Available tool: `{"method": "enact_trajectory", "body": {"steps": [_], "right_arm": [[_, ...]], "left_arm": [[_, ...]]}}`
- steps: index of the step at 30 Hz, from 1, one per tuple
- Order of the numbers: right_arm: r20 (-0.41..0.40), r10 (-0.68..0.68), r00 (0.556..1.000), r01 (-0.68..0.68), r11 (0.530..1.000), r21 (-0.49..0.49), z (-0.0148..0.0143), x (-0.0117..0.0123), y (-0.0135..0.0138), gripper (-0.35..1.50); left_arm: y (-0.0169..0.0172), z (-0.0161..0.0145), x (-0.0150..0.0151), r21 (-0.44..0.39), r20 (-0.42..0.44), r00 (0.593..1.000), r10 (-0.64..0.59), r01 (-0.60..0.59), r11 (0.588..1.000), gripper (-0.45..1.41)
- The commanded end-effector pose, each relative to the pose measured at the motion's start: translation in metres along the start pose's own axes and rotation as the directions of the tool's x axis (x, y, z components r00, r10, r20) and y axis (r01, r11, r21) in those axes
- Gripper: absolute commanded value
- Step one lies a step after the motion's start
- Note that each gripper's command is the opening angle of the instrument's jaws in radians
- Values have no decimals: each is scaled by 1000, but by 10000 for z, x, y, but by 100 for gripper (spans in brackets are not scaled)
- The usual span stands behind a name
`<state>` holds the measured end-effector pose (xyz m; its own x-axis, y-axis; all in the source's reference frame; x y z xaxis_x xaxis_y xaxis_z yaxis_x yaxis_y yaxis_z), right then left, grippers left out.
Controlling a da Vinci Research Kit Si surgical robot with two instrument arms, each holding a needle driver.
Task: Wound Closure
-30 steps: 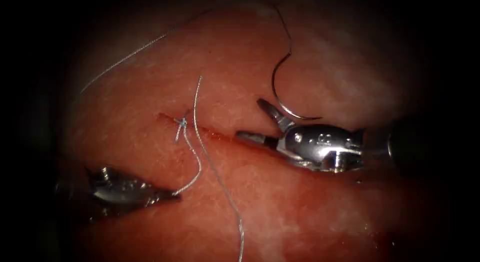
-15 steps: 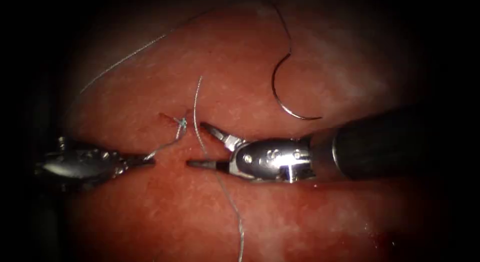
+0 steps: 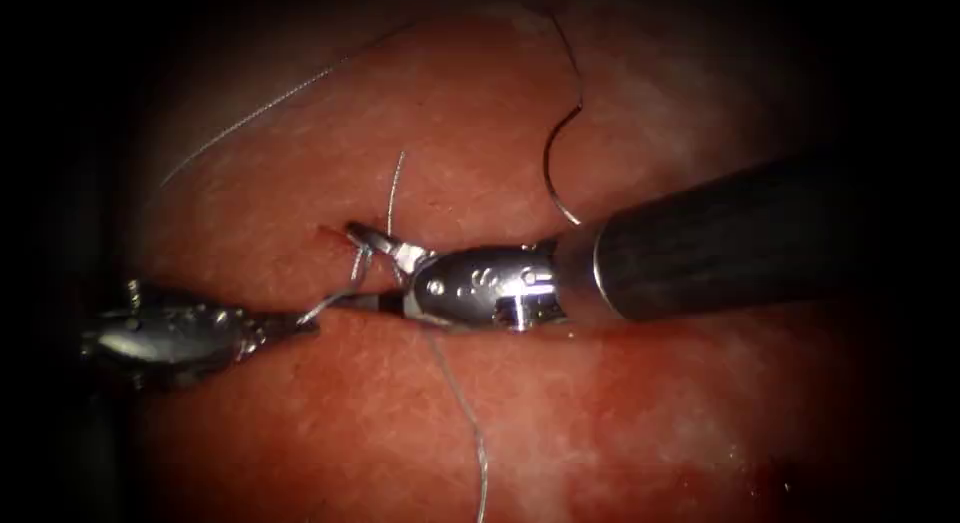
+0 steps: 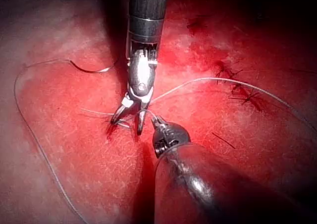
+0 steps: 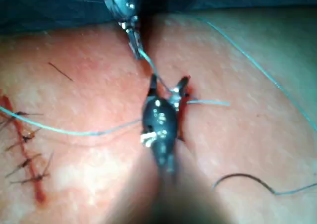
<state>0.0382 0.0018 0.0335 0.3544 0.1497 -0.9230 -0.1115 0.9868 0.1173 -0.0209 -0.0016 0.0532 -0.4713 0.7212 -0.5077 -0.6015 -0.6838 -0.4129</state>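
The left arm's silver tool [image 3: 300, 326] grips the thin pale thread [image 3: 335, 303] a little way from the knot; the right arm's silver tool [image 3: 368, 268] gapes empty astride it; the curved steel needle [image 3: 552, 178] lies free on the pink tissue [image 3: 650, 413] at one o'clock; the open jaws risk snagging the knot.

Surgical training bench, cut pork tissue [image 3: 620, 423], suture thread [image 3: 455, 393], dark instrument shaft [image 3: 720, 238]

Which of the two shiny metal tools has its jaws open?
The right arm's tool: open jaws straddle the knot. The left arm's tool is shut on the thin pale thread.

Glossy metal right end effector [image 3: 365, 268], matt dark shaft [image 3: 720, 238], moist glistening tissue [image 3: 600, 423], thin wiry thread [image 3: 455, 393]
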Motion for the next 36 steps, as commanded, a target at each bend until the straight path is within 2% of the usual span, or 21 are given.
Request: {"method": "enact_trajectory", "body": {"steps": [1,7,24,36], "right_arm": [[-8,-3,1000,3,1000,6,18,-7,-16,130],[-12,-19,1000,20,1000,15,34,-14,-25,130],[-16,-22,1000,21,999,-26,49,-12,-19,130],[-17,-42,999,41,999,-24,50,-17,-14,106]], "left_arm": [[10,5,-9,-6,3,1000,-3,3,1000,-45],[13,7,-9,-12,1,1000,-5,5,1000,-45],[20,8,-11,-24,-3,1000,-1,1,1000,-45],[25,8,-10,-33,-4,1000,1,-1,999,-45]]}}
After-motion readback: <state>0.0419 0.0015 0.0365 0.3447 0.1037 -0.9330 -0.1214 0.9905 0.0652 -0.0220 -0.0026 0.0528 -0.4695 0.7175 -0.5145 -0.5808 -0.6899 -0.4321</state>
